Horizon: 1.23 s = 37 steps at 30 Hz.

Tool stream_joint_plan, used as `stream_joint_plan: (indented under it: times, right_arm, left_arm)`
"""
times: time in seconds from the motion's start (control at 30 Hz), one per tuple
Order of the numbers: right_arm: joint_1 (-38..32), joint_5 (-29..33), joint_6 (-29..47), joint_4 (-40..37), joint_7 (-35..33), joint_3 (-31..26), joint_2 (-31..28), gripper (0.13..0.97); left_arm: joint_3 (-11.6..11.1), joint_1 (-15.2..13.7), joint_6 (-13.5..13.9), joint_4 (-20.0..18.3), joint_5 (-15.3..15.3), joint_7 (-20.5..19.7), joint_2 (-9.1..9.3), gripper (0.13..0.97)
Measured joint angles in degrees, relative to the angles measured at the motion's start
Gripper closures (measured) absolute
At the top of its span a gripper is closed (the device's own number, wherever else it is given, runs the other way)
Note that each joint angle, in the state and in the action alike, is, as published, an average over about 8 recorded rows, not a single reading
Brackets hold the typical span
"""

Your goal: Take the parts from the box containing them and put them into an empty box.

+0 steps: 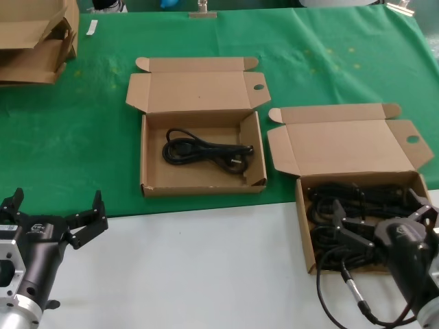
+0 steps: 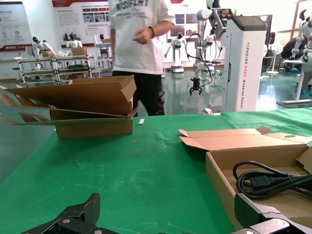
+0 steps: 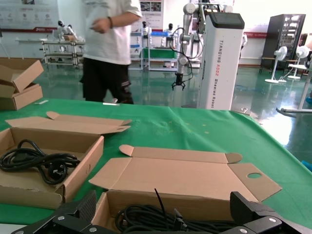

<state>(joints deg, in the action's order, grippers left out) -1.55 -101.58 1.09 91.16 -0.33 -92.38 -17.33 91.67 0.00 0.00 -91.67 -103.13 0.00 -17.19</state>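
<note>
Head view: my right gripper (image 1: 374,223) hangs low over the full box (image 1: 305,233), fingers spread wide above the tangled cords (image 1: 336,199), nothing held yet. The target box (image 1: 147,157) sits to the left on the green cloth (image 1: 75,144) w/ one cord (image 1: 206,152) already lying in it. My left gripper (image 1: 51,218) is parked near the table's front edge, also wide, empty.

Left wrist view: just shows its spread fingers (image 2: 90,207) short of the target box's wall (image 2: 219,180), the delivered cord (image 2: 268,181) beyond.

Right wrist view: fingers (image 3: 80,207) straddle the pile (image 3: 146,219); prob. several coils overlap, can't separate them here. To do the pick well I'd drop onto one coil's bundled middle, not a plug end, close on it alone, lift straight up so it shakes free of its neighbours, clear the box wall before swinging left.
</note>
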Motion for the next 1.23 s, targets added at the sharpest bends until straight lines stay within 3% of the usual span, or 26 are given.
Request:
stream_joint_plan:
  times: [1.23]
  right_arm:
    - [0.00,0.00,0.00,0.00,0.00,0.00,0.00,0.129]
  left_arm:
    - [0.00,0.00,0.00,0.00,0.00,0.00,0.00,0.132]
